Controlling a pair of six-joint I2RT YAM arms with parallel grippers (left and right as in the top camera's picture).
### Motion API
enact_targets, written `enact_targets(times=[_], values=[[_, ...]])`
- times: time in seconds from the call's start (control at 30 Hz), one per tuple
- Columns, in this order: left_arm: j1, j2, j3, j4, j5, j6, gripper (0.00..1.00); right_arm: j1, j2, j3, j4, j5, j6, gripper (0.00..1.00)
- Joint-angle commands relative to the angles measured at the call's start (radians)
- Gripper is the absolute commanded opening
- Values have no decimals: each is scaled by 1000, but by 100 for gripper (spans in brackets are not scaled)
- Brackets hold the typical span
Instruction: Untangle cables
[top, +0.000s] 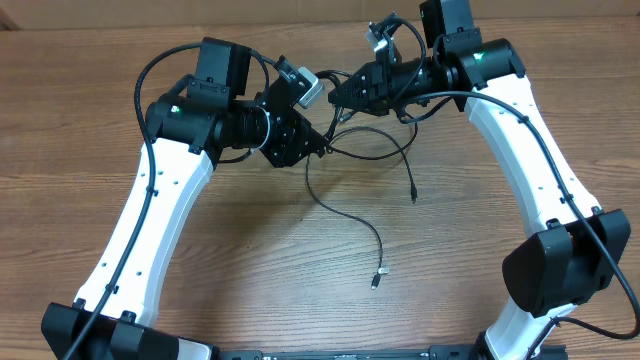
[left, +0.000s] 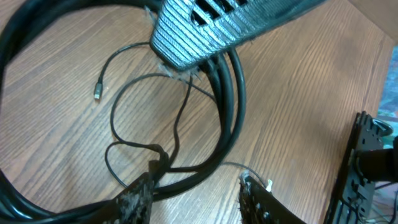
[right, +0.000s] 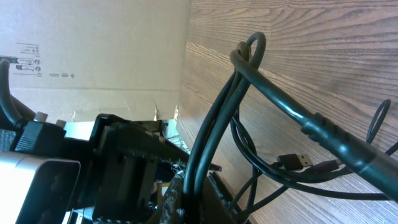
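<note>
black cables (top: 350, 216) pinched in rt end effector (top: 336, 103); left end effector (left: 199, 178) parted, arms bent

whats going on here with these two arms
Two robot arms are working on a tangle of black cables on a wooden table. The right gripper is shut on a bunch of them. The left gripper, jaws apart, hovers beside it over thin loops lying on the wood. One plug end lies free nearer the bases.

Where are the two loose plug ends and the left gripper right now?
lower plug end (top: 376, 281): overhead view, on its silver tip.
upper plug end (top: 413, 196): overhead view, on its tip.
left gripper (left: 199, 174): left wrist view, midway between its fingertips.
</note>
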Motion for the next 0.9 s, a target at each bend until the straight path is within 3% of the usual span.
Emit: enact_targets(times=[0.0, 0.33, 0.5, 0.53, 0.6, 0.63, 0.8, 0.83, 0.87], values=[[-22, 27, 26, 3, -5, 4, 45, 5, -21, 17, -2, -28, 3, 4], [-40, 65, 26, 126, 8, -61, 42, 5, -21, 17, -19, -29, -5, 4], [-53, 69, 25, 108, -19, -63, 49, 5, -21, 17, -19, -38, -5, 4], [-55, 69, 25, 106, -25, -63, 45, 5, -21, 17, -19, -44, -5, 4], [-57, 69, 25, 106, -27, -63, 22, 4, -21, 17, -19, -43, -5, 4], [-57, 69, 25, 106, -27, -64, 4, 4, -21, 17, -19, -43, -5, 4], [-41, 59, 35, 111, -27, -190, 4, -5, -21, 17, -24, 59, -5, 4], [-35, 55, 44, 109, -30, -230, 4, -5, -21, 17, -29, 106, -5, 8], [-29, 53, 51, 109, -35, -264, 4, -5, -21, 17, -36, 146, -5, 22]])
